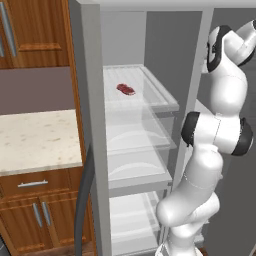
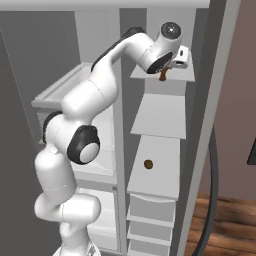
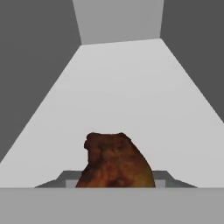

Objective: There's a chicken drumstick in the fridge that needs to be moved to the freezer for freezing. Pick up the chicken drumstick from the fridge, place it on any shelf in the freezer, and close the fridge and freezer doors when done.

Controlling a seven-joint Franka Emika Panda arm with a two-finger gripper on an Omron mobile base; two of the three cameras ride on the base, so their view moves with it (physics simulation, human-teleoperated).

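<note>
Currently, the scene holds these items:

Arm: white, dark-jointed, reaching up into the narrower right-hand compartment, the freezer (image 2: pixel 165 125).
Fingers: clenched on the chicken drumstick (image 2: pixel 163 76), at the gripper (image 2: pixel 166 71); in the hand view the dark brown meat (image 3: pixel 114 162) sits right at the bottom, just ahead of the hand.
Chicken drumstick, position: hanging from the fingers, just above the front part of the top white shelf (image 2: pixel 182 76); contact with the shelf cannot be told.
Shelf, hand view: a flat white slab (image 3: pixel 122 96) running back to a grey rear wall, grey side walls on both sides.
Freezer, lower parts: two more white shelves beneath the top one, the lower carrying a small round brown object (image 2: pixel 148 164); white drawers under those.
Fridge: the wider compartment (image 1: pixel 135 150) with clear shelves, standing open.
Fridge, top clear shelf: a flat red slab of raw meat (image 1: pixel 125 89).
Doors: a light grey panel edge (image 1: pixel 92 130) at the fridge's left with a dark curved handle; another panel (image 2: pixel 212 115) to the freezer's right; both stand open.
Surroundings: wooden cabinets (image 1: pixel 35 210) and a pale speckled surface (image 1: pixel 37 140) left of the fridge.
</note>
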